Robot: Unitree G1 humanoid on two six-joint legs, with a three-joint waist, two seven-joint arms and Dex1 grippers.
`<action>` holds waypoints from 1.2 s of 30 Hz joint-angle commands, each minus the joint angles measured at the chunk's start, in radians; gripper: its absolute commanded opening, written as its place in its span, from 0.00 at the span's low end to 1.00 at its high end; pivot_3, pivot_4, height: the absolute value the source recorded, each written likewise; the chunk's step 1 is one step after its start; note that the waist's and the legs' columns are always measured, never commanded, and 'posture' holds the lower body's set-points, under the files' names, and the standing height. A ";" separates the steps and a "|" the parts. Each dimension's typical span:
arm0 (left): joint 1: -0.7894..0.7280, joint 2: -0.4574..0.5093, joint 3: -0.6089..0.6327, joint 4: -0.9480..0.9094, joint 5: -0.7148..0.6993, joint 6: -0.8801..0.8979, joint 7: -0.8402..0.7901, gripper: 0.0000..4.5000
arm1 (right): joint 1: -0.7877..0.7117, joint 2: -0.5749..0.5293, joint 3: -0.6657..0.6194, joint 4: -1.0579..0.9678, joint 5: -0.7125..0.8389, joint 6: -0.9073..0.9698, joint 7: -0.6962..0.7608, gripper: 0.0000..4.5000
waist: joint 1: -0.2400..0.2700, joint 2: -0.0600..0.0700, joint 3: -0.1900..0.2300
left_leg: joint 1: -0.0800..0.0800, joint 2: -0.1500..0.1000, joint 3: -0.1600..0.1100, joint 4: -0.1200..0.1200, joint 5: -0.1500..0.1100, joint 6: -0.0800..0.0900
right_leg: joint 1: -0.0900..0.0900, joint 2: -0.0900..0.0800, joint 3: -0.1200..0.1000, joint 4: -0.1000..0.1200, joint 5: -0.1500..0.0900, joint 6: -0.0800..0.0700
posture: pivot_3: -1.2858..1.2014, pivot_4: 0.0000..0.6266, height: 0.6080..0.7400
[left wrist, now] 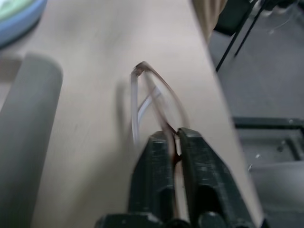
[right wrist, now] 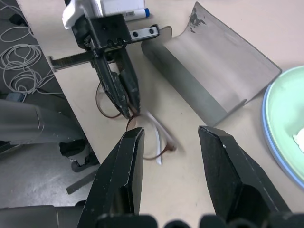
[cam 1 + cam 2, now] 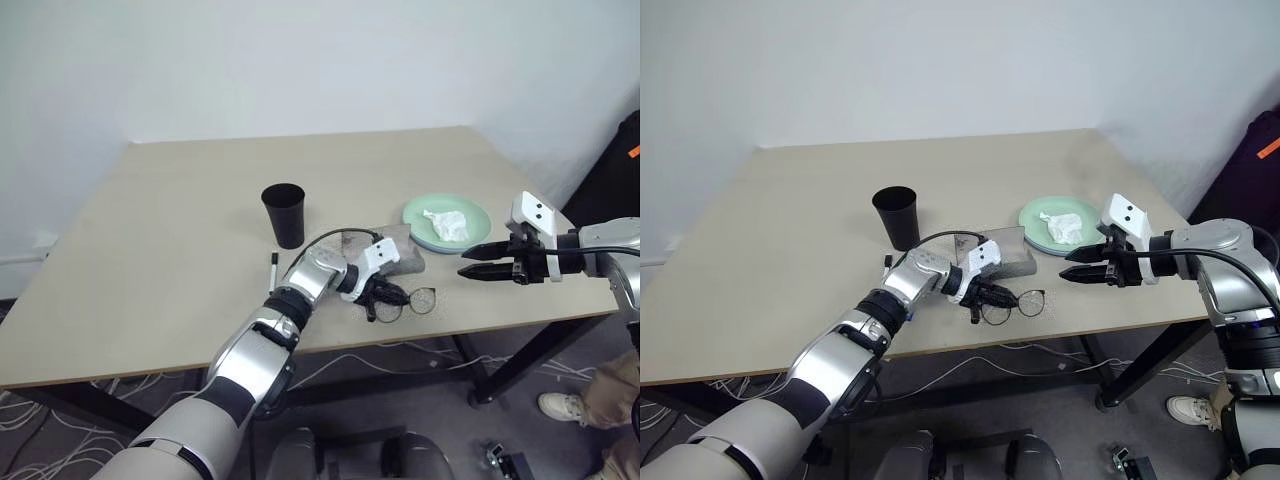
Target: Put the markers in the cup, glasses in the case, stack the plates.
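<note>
Two black fingers of the left gripper (image 3: 383, 296) were pinched shut on the glasses (image 3: 408, 301) at the bridge between the lenses, near the bench's (image 3: 150, 250) front edge. The frame is thin and springy, so my judgement was that a hard squeeze could bend it, or a tilt on lifting could let it twist free and drop off the edge just beside it. The case (image 2: 213, 76) lay open just behind the glasses, and a temple arm might catch on its lid going in. The left forearm reached across toward the right, gripper angled down at the bench. The right gripper (image 3: 484, 272) hovered near the stacked plates (image 3: 420, 215), jaws spread and holding nothing, pointing left at the glasses.
</note>
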 commanded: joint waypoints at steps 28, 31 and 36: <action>-0.234 0.064 0.192 0.275 0.071 -0.367 0.353 0.01 | -0.061 0.011 0.014 -0.030 0.023 -0.008 0.006 0.43 | -0.001 -0.003 0.003 | -0.001 -0.011 -0.020 0.002 -0.001 -0.001 | -0.002 0.000 -0.003 -0.001 0.002 0.002 | 0.52 0.00 0.82; -0.215 0.050 0.191 0.284 0.088 -0.391 0.371 0.01 | -0.051 0.008 0.009 -0.046 0.028 0.000 0.004 0.43 | 0.003 -0.003 0.003 | -0.001 -0.013 -0.022 0.000 -0.002 -0.002 | -0.002 0.000 -0.002 -0.001 0.004 0.004 | 0.52 0.00 0.82; -0.151 0.029 0.171 0.287 0.123 -0.446 0.391 0.01 | -0.036 0.003 0.000 -0.079 0.039 0.020 -0.006 0.43 | 0.003 -0.003 0.003 | -0.001 -0.014 -0.022 0.000 -0.003 -0.001 | -0.002 -0.001 -0.002 -0.002 0.004 0.005 | 0.52 0.00 0.82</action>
